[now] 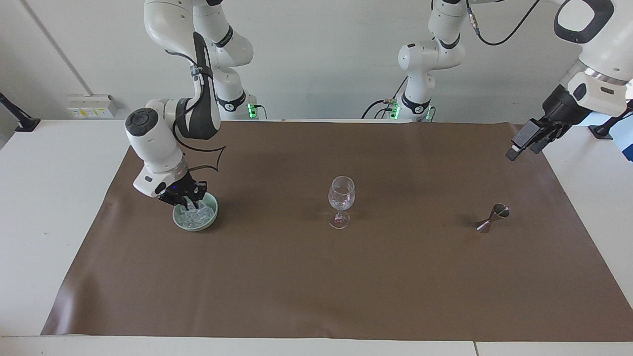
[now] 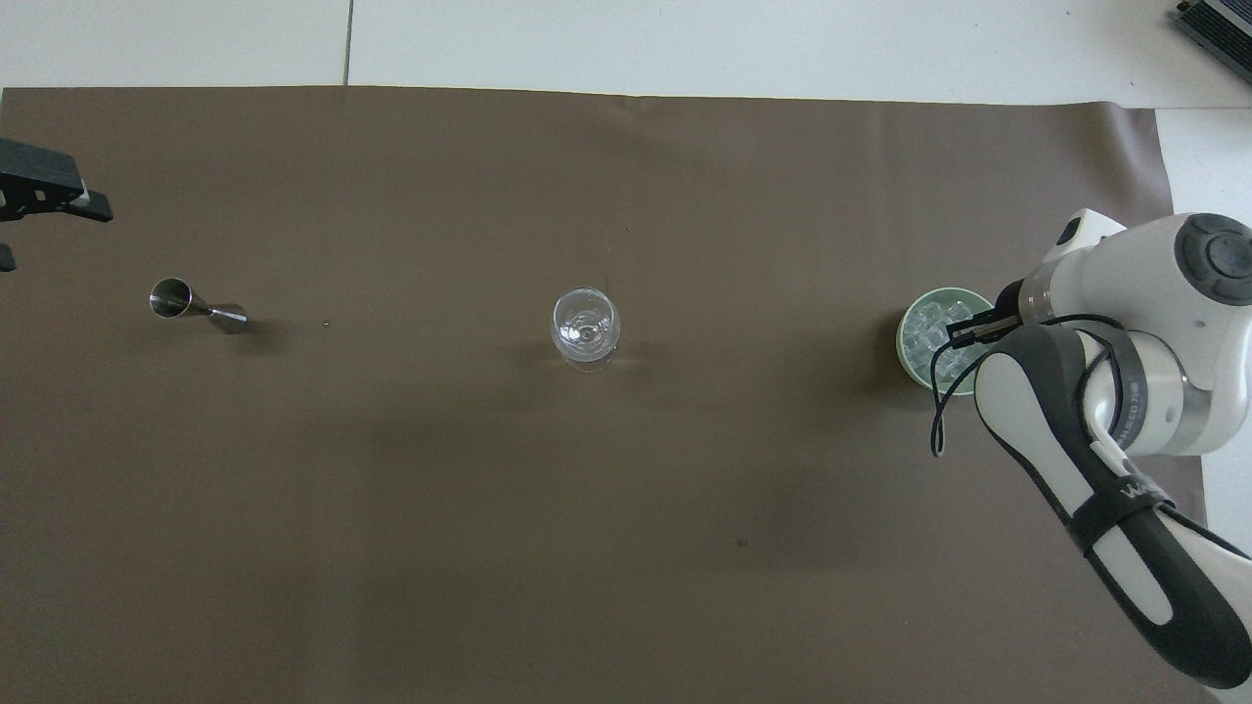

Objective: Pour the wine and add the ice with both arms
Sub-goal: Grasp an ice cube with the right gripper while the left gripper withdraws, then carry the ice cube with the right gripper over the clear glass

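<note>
Small clear ice (image 1: pixel 199 215) cubes fill a pale green bowl (image 1: pixel 213 220) toward the right arm's end of the brown mat. My right gripper (image 1: pixel 190 202) hangs just over the bowl's nearer rim, shut, its tips right above the cubes. Whether a cube is pinched between them does not show. From overhead, the right arm covers part of the bowl (image 2: pixel 904 337). A clear stemmed glass (image 1: pixel 341 200) stands mid-mat. My left gripper (image 1: pixel 515 150) is open and raised over the mat's edge at the left arm's end. No wine is in view.
A small steel jigger (image 1: pixel 493 218) stands on the mat (image 1: pixel 316 287) toward the left arm's end, level with the glass (image 2: pixel 585 328). White table borders the mat on all sides. A dark device (image 2: pixel 1218 24) sits at the table's far corner.
</note>
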Controlling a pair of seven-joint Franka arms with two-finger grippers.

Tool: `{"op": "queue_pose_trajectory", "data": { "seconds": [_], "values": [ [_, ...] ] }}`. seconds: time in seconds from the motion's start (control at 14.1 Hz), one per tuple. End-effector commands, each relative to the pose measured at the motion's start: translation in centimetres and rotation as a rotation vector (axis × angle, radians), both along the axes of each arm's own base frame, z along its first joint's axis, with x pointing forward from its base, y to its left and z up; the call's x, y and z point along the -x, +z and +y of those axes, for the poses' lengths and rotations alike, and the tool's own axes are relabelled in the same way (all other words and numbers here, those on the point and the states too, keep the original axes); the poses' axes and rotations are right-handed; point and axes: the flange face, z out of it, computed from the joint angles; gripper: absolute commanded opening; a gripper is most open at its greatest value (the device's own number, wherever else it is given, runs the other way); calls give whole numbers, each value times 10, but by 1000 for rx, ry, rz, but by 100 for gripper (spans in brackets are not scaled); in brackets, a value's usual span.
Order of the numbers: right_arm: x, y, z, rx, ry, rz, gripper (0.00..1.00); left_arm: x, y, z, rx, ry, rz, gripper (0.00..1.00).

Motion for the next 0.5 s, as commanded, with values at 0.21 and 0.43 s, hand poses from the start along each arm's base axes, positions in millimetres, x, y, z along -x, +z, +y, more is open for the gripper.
{"op": "queue_pose_trajectory", "data": {
  "seconds": [0.21, 0.43],
  "values": [
    [-5, 83, 9, -29, -145, -35, 0, 44, 29, -23, -92, -201, 41, 100],
    [-11, 117, 29, -43, -196, -55, 0, 71, 23, -31, -143, -264, 93, 100]
  ]
}}
